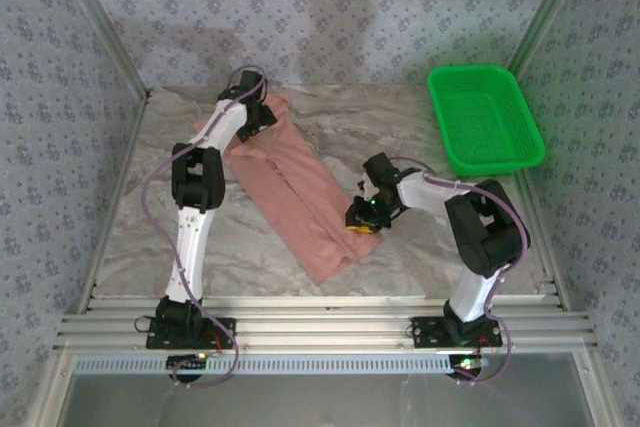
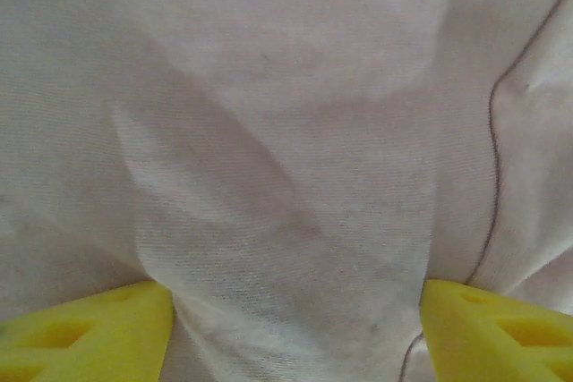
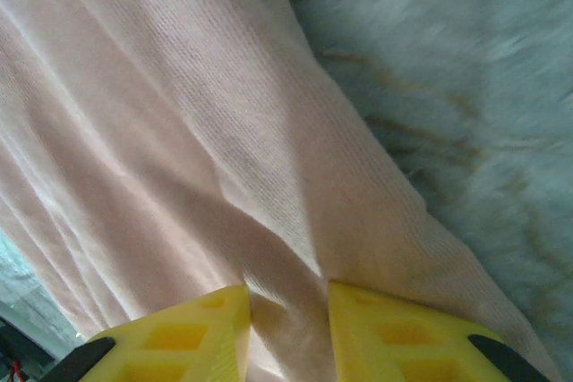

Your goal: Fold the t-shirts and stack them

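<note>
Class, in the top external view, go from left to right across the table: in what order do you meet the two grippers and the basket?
left gripper → right gripper → green basket. The t-shirt spreads under both grippers, so it has no single place in the order.

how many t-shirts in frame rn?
1. A pink t-shirt, folded into a long strip, lies diagonally on the table, running from far left to near centre. Its layers could hide a second one; I cannot tell.
</note>
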Motion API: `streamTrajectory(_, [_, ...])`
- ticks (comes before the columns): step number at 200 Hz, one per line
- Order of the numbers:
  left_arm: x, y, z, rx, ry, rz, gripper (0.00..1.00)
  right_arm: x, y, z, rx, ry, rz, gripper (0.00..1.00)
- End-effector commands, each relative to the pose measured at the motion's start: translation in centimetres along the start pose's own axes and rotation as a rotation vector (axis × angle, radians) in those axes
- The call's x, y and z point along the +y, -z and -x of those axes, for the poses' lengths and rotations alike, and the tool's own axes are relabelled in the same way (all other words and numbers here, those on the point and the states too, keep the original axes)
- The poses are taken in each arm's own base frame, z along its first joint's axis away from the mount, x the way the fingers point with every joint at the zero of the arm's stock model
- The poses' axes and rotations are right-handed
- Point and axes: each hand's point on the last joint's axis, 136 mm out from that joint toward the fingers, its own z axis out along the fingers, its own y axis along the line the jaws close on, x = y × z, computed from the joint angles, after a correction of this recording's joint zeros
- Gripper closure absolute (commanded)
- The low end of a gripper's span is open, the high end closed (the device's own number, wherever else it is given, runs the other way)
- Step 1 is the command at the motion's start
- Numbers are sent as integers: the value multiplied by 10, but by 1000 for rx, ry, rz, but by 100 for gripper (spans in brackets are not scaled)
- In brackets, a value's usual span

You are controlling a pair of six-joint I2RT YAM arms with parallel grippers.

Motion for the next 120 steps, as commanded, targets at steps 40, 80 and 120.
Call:
streamTrajectory(40, [-21, -56, -33, 141, -24, -86, 27, 3, -16, -55, 68, -165, -53, 68])
streamTrajectory(80, [-77, -75, -46, 162, 44, -324, 27, 20, -25, -58, 29, -234, -34, 68])
streamTrajectory(120, [-113, -81, -55, 161, 77, -457, 27, 40, -36, -60, -20, -314, -5, 68])
